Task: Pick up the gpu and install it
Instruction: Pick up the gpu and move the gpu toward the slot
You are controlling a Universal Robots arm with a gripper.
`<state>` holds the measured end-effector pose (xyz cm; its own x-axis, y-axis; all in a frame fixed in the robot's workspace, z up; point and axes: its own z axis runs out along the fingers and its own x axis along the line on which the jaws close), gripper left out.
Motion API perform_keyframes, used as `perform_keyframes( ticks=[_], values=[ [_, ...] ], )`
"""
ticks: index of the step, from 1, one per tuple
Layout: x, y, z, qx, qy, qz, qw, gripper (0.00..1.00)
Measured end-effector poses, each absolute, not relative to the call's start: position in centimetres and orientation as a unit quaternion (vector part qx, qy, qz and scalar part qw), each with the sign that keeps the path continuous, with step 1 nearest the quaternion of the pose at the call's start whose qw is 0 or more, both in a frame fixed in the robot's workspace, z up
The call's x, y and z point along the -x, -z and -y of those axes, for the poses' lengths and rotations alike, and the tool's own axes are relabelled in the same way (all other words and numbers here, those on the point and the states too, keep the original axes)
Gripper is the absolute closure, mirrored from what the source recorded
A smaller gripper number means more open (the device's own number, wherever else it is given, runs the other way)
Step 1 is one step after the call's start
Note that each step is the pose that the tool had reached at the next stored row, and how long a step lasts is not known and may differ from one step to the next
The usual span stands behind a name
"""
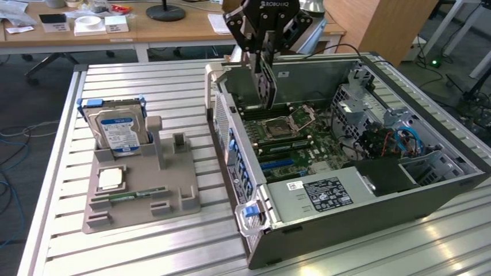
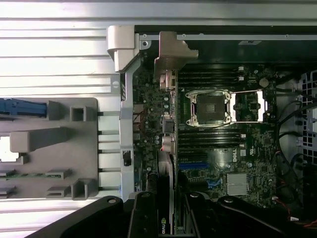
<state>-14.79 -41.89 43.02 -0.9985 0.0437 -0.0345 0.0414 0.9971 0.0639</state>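
The gpu, a thin dark card with a long pale metal bracket at one end, hangs on edge over the open computer case. My gripper is shut on its top edge. Its lower edge is still well above the motherboard, near the case's rear wall and beside the CPU socket. In the wrist view the gpu appears edge-on, running between my fingers toward its bracket, over the board beside the CPU socket.
On the slatted metal table, at the exterior view's left, a grey fixture holds a silver hard drive and a green memory stick. The power supply and a drive cage with cables fill the case's near side.
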Motion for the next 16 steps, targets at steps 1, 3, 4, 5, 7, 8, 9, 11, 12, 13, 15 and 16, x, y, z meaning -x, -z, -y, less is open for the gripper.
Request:
perform_keyframes(
  ticks=[1,3,4,5,7,8,9,11,12,13,15,16],
  values=[
    [14.6,-43.0,41.9,-0.021,-0.032,-0.999,0.018,0.74],
    [14.3,-43.0,41.8,-0.021,-0.032,-0.999,0.018,0.74],
    [14.1,-43.0,41.8,-0.021,-0.032,-0.999,0.018,0.74],
    [14.0,-43.0,41.8,-0.021,-0.032,-0.999,0.018,0.74],
    [13.7,-43.0,41.7,-0.021,-0.032,-0.999,0.018,0.74],
    [13.5,-43.0,41.7,-0.021,-0.032,-0.999,0.018,0.74],
    [13.3,-43.0,41.7,-0.021,-0.032,-0.999,0.018,0.74],
    [13.0,-43.0,41.6,-0.021,-0.032,-0.999,0.018,0.74],
    [12.8,-43.0,41.6,-0.021,-0.032,-0.999,0.018,0.74],
    [12.6,-43.0,41.6,-0.021,-0.032,-0.999,0.018,0.74],
    [12.3,-43.0,41.5,-0.021,-0.032,-0.999,0.018,0.74],
    [12.1,-43.0,41.5,-0.021,-0.032,-0.999,0.018,0.74]
  ],
)
